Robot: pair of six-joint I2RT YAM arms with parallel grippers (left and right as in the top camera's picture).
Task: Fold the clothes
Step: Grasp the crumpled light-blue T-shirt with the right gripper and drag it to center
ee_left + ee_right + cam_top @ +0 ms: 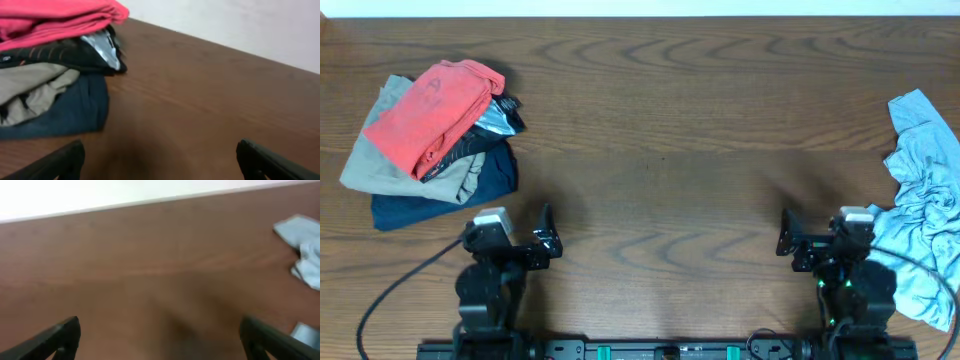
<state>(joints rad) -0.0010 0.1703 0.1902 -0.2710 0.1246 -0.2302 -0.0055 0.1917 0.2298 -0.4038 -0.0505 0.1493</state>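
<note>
hands: my left gripper [548, 233] and right gripper [785, 235] are gaping wide, holding nothing | risk: light-blue shirt [925, 200] is lying scrunched; I could be pinching two layers

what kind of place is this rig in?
Likely a lab bench for clothes-folding trials: wooden table with a plain pale wall behind, left gripper and right gripper at its near edge, a stack of folded garments and one crumpled light-blue garment.
</note>
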